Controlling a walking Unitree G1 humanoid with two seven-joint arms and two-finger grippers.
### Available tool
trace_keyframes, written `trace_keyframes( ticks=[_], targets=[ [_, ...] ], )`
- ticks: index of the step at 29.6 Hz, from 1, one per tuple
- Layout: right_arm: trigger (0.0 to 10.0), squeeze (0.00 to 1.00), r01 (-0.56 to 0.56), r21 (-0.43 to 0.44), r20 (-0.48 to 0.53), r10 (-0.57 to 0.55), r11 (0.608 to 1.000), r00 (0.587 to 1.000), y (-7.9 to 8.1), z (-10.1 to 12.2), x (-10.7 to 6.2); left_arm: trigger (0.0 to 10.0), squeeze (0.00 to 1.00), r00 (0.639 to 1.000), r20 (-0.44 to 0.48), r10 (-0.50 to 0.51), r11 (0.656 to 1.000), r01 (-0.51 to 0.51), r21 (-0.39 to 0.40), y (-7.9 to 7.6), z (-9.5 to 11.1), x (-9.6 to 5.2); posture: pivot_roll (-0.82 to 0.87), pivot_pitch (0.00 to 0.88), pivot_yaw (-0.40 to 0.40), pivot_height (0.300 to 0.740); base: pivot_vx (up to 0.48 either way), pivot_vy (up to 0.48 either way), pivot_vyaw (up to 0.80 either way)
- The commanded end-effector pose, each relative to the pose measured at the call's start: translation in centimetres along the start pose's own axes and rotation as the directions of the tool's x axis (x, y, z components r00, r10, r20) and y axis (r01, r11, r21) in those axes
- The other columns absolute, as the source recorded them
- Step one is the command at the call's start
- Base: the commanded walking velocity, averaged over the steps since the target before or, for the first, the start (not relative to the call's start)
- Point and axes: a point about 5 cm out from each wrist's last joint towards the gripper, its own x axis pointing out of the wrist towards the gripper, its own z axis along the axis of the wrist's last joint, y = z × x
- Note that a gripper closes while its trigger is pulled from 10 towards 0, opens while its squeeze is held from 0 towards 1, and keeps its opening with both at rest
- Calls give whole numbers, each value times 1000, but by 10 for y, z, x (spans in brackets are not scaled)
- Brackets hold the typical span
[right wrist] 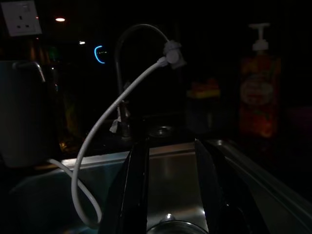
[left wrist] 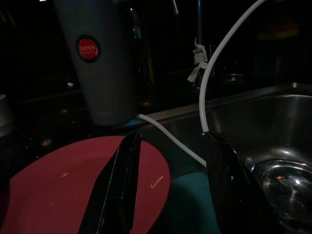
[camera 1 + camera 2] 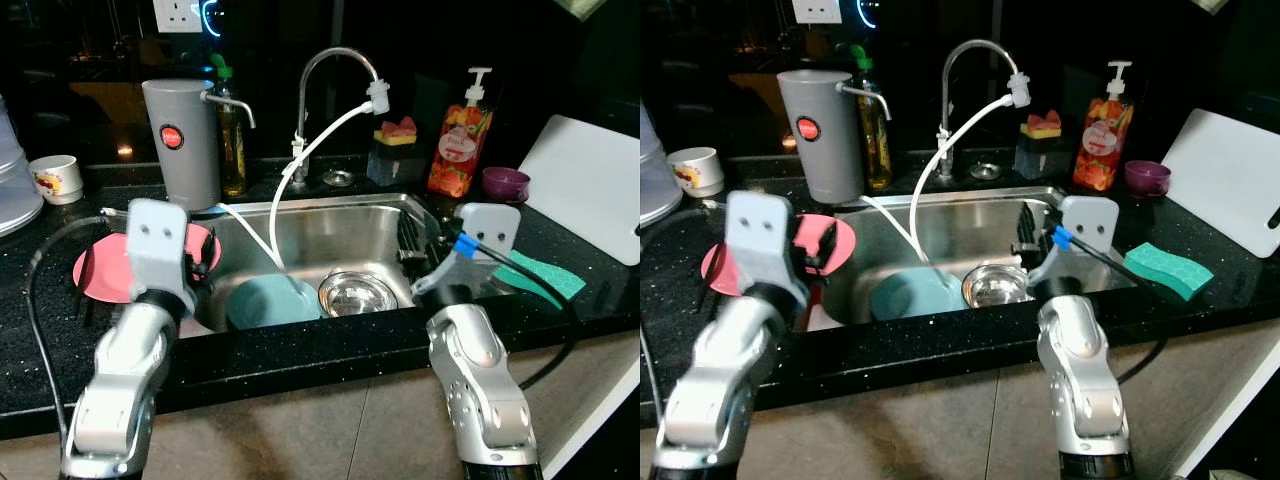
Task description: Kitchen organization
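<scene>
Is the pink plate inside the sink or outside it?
Outside. The pink plate lies on the black counter, left of the sink.

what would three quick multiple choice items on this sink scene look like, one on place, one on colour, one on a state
1. Where is the steel bowl?
A. in the sink
B. on the white board
C. on the pink plate

2. What colour is the sponge right of the sink?
A. yellow
B. teal
C. red

3. How do the left gripper jaws stand?
A. shut on the hose
B. shut on the plate
C. open, holding nothing

Answers: 1 A, the bowl sits on the basin floor beside a teal plate. 2 B, it lies teal on the black counter. 3 C, the left wrist view shows a gap between the jaws.
</scene>
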Motion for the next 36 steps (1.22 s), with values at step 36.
trace_keyframes(
  ticks=[36],
  targets=[
    [10000,0,56,-29,-152,-59,998,987,-17,-48,-32,10000,0,998,-54,30,998,-27,60,1,-40,-53,142,66,-49,740,0,0,0]
  ],
)
